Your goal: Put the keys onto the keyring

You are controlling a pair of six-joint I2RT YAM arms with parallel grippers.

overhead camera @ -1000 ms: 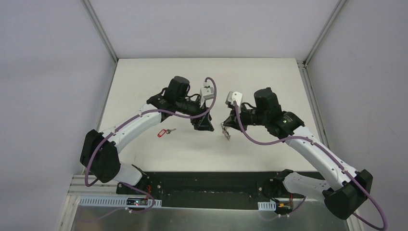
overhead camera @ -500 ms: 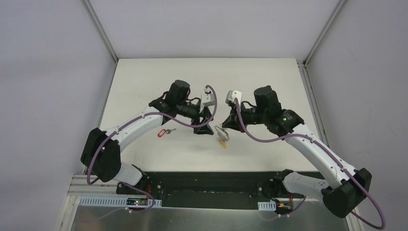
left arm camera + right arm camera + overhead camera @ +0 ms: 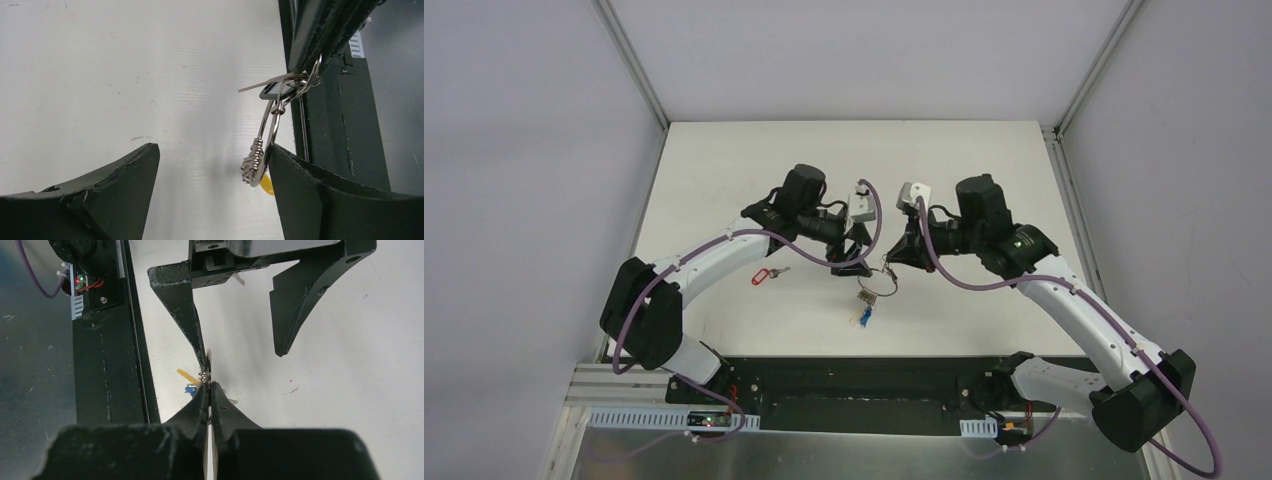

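Note:
My right gripper (image 3: 892, 264) is shut on the keyring (image 3: 874, 286), a thin silver ring held above the table, with its bunch of keys and its blue and yellow tags (image 3: 864, 318) hanging below. In the right wrist view the ring (image 3: 208, 359) is edge-on at my gripper tips (image 3: 207, 385). My left gripper (image 3: 848, 264) is open, and its right finger (image 3: 300, 190) touches the ring (image 3: 265, 134). A dark-headed key (image 3: 270, 91) sits at the right gripper's tips. I cannot tell if it is on the ring. The red-tagged key (image 3: 765, 275) lies on the table to the left.
The black base strip (image 3: 864, 385) runs along the table's near edge, close under the hanging bunch, and it also shows in the left wrist view (image 3: 345, 125). The white table (image 3: 724, 180) extends left and to the back.
The two grippers have drawn together. The keyring is still up off the table in my right gripper, and its bunch now hangs lower and further left, between the grippers.

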